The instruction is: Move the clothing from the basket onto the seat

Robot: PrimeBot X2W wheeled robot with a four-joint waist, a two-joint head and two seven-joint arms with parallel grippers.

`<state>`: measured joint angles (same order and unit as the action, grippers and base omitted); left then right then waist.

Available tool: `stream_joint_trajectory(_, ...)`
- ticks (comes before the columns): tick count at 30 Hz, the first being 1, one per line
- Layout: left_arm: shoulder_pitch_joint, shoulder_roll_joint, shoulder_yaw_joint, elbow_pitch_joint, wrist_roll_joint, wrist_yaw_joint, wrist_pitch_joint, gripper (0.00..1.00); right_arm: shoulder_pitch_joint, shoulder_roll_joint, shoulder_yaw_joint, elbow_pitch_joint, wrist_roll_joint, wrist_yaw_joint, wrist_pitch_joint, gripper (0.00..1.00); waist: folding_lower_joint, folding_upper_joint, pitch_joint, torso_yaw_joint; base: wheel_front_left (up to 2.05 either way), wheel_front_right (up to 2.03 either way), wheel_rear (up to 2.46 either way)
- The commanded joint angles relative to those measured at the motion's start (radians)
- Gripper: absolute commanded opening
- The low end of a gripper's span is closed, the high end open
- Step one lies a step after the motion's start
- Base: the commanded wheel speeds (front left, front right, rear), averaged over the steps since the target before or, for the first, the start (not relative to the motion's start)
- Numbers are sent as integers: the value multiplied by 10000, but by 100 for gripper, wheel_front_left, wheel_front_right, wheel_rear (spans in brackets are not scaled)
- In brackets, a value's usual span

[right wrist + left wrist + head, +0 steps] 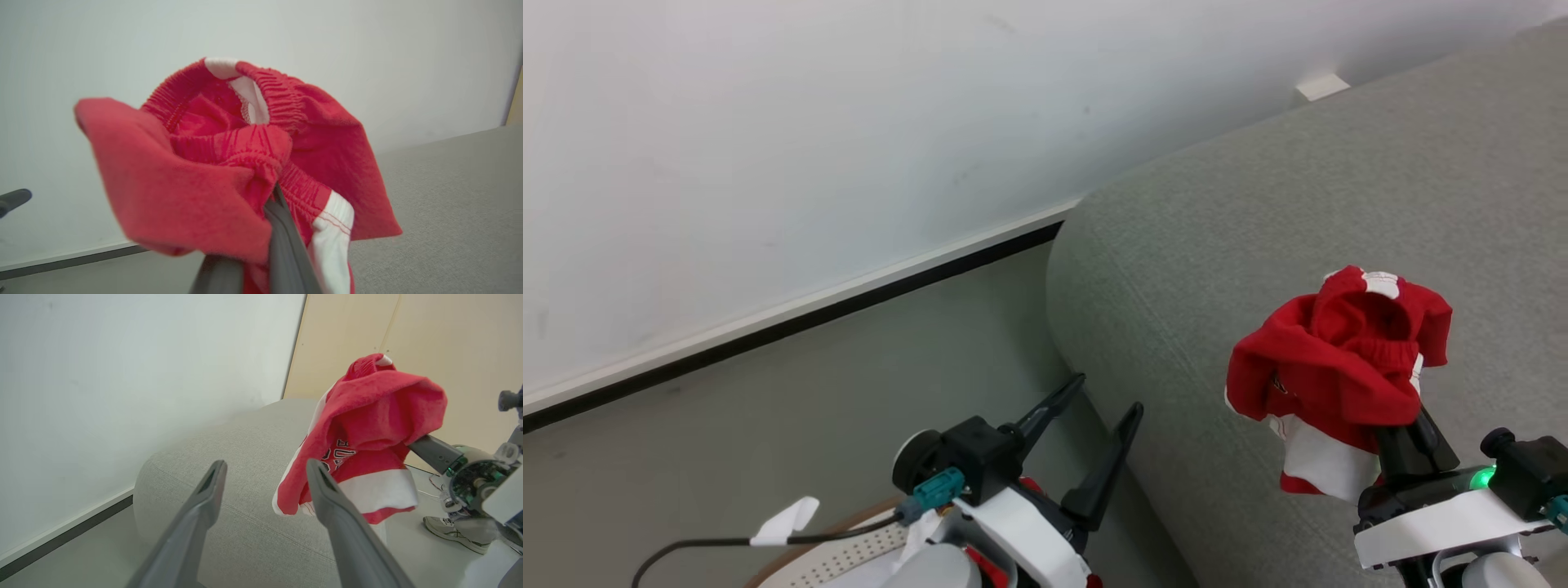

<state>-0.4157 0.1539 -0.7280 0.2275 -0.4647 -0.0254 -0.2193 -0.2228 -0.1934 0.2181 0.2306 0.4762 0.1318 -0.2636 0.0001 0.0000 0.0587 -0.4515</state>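
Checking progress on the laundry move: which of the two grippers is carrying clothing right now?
The right gripper: its fingers are shut on the red garment, raised near the seat. The left gripper has its fingers open and empty.

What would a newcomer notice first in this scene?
The bunched red garment with white trim bands, clamped in the shut right gripper, is held up over the large grey woven-fabric seat at the lower right. The left gripper stands open and empty beside the seat's rounded edge, near the cream perforated basket.
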Motion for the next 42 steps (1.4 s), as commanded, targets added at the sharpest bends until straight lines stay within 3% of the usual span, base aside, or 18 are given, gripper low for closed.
stream_joint_trajectory(1, -87, 32, -19, 65, 84, 17, -82, 100, 88, -12, -69, -91, -45, -21, 27, 0, -1, 0, 135, -266, 0, 0, 0)
stream_joint_trajectory(9, -435, 114, -123, -67, 257, -18, 16, 100, -588, -27, -507, -127, 497, -21, 298, 0, -1, 0, 743, -204, 0, 0, 0)
stream_joint_trajectory(15, -1133, 364, -207, -553, 569, -73, 473, 100, -2581, -547, -1379, 583, 775, -21, 877, 0, -1, 0, 2393, 584, 0, 0, 0)
stream_joint_trajectory(21, -1625, 666, -143, -1021, 726, -47, 804, 100, -4445, -1080, -1976, 1566, 970, -21, 1207, 0, -1, 0, 3727, 1206, 0, 0, 0)
stream_joint_trajectory(27, -2146, 871, -80, -1456, 940, -34, 1057, 100, -6551, -1876, -2403, 3374, 975, -21, 1654, 0, -1, 0, 4940, 1904, 0, 0, 0)
stream_joint_trajectory(33, -2450, 852, -55, -1566, 1008, 2, 1045, 100, -7810, -2797, -1704, 5161, 771, -22, 2775, 0, -1, 0, 5532, 2441, 0, 0, 0)
stream_joint_trajectory(41, -2503, 846, -46, -1435, 912, 47, 887, 100, -8524, -3404, -409, 6901, 1308, -23, 5569, 0, -1, 0, 5619, 2663, 0, 0, 0)
stream_joint_trajectory(42, -2513, 841, -42, -1412, 889, 45, 863, 100, -8563, -3472, -371, 7023, 1350, -23, 5637, 35, -1, 0, 5577, 2683, 0, 0, 0)
